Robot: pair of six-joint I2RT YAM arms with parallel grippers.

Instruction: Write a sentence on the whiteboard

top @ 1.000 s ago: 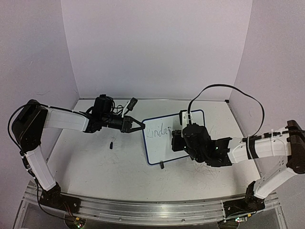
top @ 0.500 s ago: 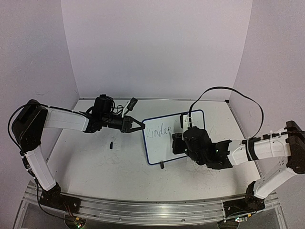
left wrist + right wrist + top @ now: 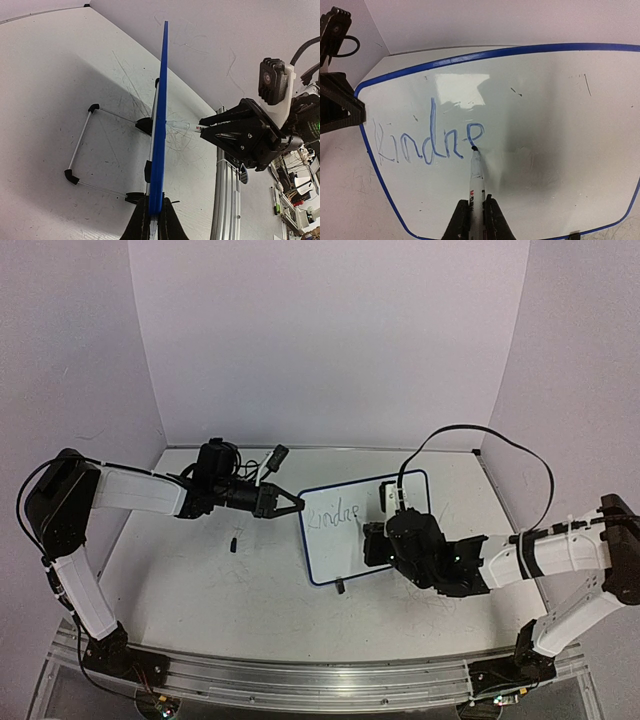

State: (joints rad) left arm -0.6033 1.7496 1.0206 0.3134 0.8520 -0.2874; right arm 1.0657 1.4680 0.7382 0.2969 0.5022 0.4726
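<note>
The left gripper [image 3: 290, 505] pinches the whiteboard [image 3: 560, 125] by its edge. The right gripper [image 3: 476, 205] pinches a marker [image 3: 477, 175], tip seemingly touching the board where the writing [image 3: 427, 145] "Kindne" ends.

walls [image 3: 330, 340]: plain pale lilac, three sides | tabletop [image 3: 200, 580]: scuffed white

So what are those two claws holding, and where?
The left gripper pinches the whiteboard by its blue side edge; the right gripper grips a marker by its barrel.
</note>
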